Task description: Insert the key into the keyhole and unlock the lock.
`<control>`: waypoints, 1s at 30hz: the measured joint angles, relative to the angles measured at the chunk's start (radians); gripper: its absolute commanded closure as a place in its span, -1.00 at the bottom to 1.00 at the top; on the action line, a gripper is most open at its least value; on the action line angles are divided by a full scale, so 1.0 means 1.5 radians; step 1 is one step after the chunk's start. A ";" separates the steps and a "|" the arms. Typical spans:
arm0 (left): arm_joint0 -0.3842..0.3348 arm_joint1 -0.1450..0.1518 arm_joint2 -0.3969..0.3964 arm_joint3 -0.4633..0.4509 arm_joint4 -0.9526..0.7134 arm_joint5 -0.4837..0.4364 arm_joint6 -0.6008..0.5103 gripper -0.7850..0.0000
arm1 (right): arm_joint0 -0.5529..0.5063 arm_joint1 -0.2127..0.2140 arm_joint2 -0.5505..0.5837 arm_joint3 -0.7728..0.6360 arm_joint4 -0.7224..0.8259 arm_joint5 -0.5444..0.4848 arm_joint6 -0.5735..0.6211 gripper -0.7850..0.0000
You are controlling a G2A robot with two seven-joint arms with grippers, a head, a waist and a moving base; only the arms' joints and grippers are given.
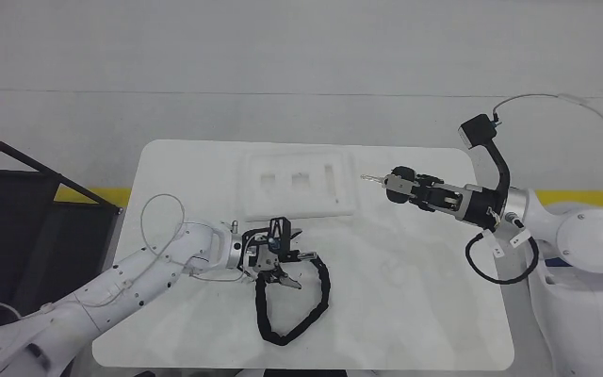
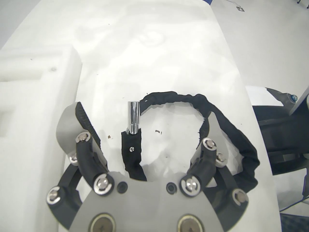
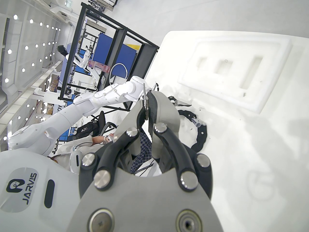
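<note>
Top view: the right gripper [image 1: 391, 181] is clenched on the key [image 1: 372, 176] and holds it up over the far side of the table [image 1: 424, 302], just beside the foam tray [image 1: 259, 203]. The blade pokes out past the fingertips. The lock [image 1: 320, 292] lies as a black loop on the near side, well apart from the key, with the left gripper [image 1: 290, 256] sitting at its metal cylinder.

Left wrist view: that gripper is spread wide and grasps nothing. The lock's metal cylinder [image 2: 133, 115] sticks out of its black sleeve between the fingers [image 2: 83, 121], touching neither, a bit closer to one of them. The loop curls round and passes under the other finger.

Right wrist view: the key is pinched edge-on between the pads, and the lock and left arm sit farther off beyond it. I can't really make out the keyhole from here.

My read: the key pickup is done and the lock isn't secured, so we're in the gap before insertion. Next, the left gripper probably needs to close on the cylinder or sleeve to steady it. Then the right arm has to bring the key across and line the blade up with the cylinder's end. That alignment looks like the fiddly part.
</note>
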 measured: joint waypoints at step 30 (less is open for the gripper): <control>0.014 -0.084 -0.036 0.095 0.144 -0.028 -0.003 -0.39 | 0.000 0.000 0.000 0.000 0.000 0.000 0.000 1.00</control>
